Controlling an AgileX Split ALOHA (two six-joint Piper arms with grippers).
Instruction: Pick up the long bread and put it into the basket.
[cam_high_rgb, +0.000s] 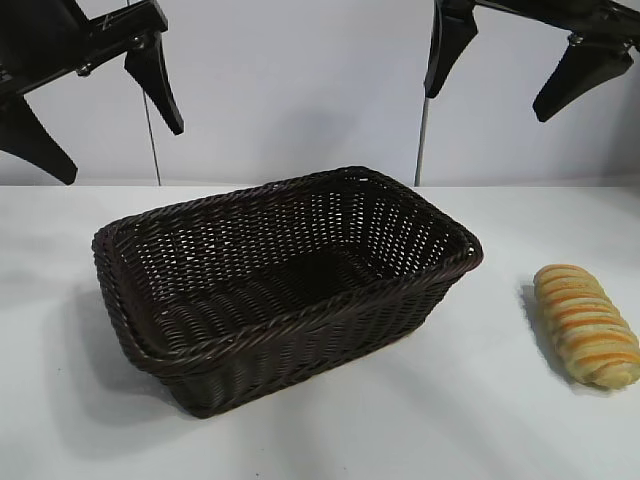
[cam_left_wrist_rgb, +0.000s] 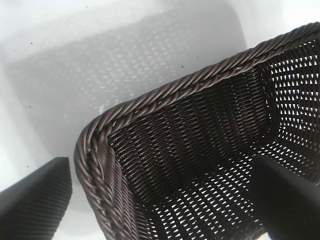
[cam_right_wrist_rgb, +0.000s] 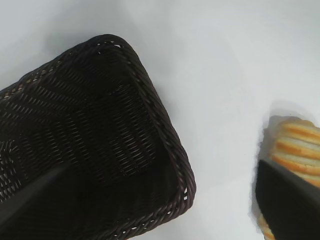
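We find the long bread (cam_high_rgb: 586, 324) lying flat on the white tabletop (cam_high_rgb: 470, 420), at about four o'clock in the exterior view and well apart from the basket (cam_high_rgb: 285, 285), which sits near the centre with nothing inside. The loaf's orange-brown ridges run crosswise; we read no label or writing on it or on the wicker. Up at one o'clock the right gripper (cam_high_rgb: 515, 65) hangs high above the gap between basket and bread, fingers spread wide and holding nothing. At eleven o'clock the left gripper (cam_high_rgb: 105, 125) hangs above the basket's left end, likewise spread wide with nothing in it.
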